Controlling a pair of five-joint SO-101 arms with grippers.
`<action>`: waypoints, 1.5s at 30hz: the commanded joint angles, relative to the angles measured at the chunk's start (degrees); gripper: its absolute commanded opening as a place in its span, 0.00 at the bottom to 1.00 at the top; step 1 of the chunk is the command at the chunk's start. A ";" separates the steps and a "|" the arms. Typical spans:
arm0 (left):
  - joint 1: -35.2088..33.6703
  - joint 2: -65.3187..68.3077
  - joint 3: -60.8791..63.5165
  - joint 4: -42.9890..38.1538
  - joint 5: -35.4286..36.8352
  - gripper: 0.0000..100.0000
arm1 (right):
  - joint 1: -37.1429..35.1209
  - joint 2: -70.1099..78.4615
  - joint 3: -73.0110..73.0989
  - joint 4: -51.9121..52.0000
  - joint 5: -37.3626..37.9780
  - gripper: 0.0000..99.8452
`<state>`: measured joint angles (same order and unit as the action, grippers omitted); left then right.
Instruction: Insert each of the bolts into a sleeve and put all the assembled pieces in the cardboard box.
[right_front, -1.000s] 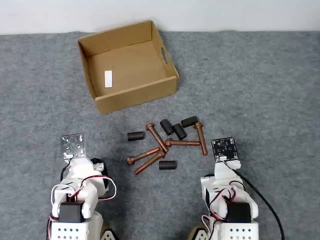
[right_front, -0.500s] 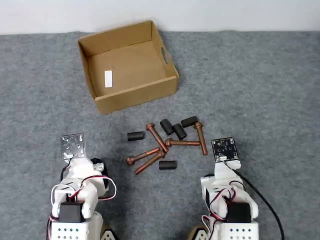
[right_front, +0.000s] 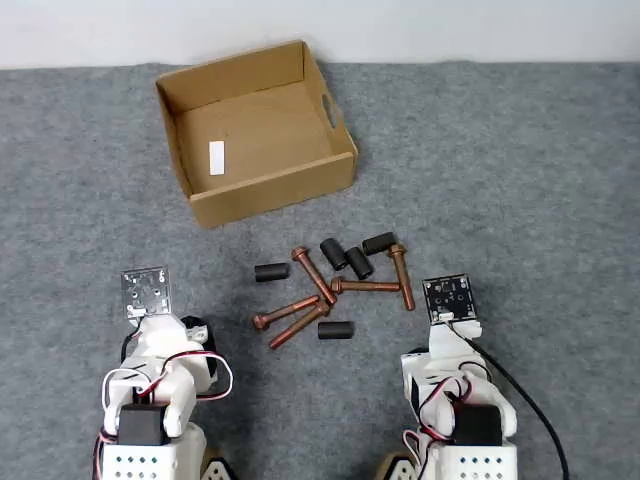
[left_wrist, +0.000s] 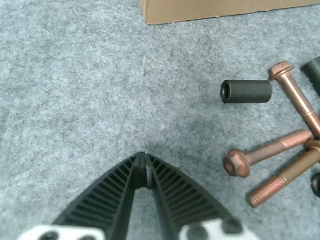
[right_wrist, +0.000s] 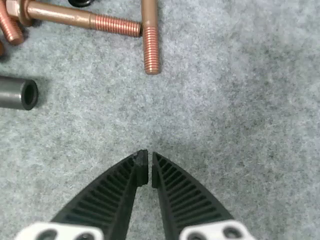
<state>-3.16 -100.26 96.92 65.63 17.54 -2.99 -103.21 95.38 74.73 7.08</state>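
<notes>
Just as a second ago, five copper-coloured metal bolts (right_front: 366, 286) and five short black cylindrical sleeves (right_front: 271, 272) lie loose in a cluster on the grey felt tabletop (right_front: 520, 180), near the open brown cardboard box (right_front: 270, 188). Beside the cluster, the left tool (left_wrist: 142, 162) and the right tool (right_wrist: 146, 161) are clenched on nothing.
</notes>
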 joint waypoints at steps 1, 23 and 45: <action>0.00 -0.44 -0.22 0.35 0.35 0.01 | 0.48 -0.57 1.05 0.22 0.62 0.01; 0.00 -0.44 -0.22 0.35 0.35 0.01 | 0.66 -0.57 1.05 0.22 0.62 0.01; 0.00 -0.44 -0.22 0.35 0.35 0.01 | -5.23 28.18 -37.19 -3.56 0.18 0.01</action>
<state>-3.16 -100.26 96.92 65.63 17.54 -7.12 -86.24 66.73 72.44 7.25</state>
